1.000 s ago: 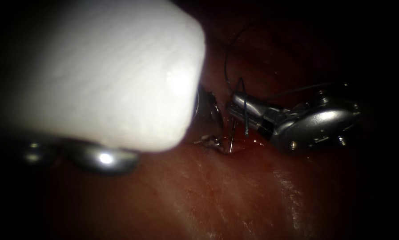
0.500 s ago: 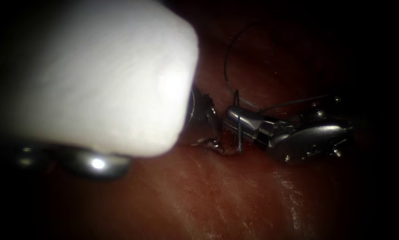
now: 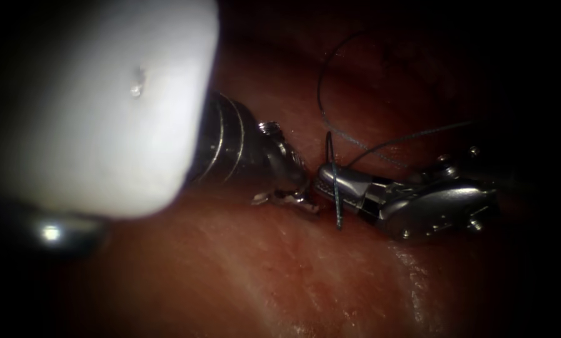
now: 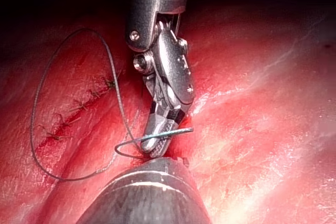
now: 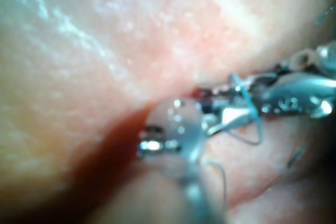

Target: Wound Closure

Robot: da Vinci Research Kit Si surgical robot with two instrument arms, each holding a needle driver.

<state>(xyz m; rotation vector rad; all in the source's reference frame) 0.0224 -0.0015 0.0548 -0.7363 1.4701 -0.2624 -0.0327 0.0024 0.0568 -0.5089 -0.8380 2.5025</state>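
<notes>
the right tool comes in from the right, its jaws clenched with the thread at them; a loop of thread lies across the jaw tips, its bend above them and its free end just below, above the tissue and apparently out of it. in the left wrist view the thread's blue-green tail lies crosswise over the same tool's jaw tips. thread runs from by the jaw tips away to the far side in a wide loop and also off to the right over the tool's wrist; in the left wrist view this thread curves around a row of earlier stitches along the cut. the left tool reaches in from the left, its tip just beside the right tool's jaws and low to the tissue; whether its jaws are released or clenched cannot be told, nor whether it holds anything. a little red fluid sits by the cut.
</notes>
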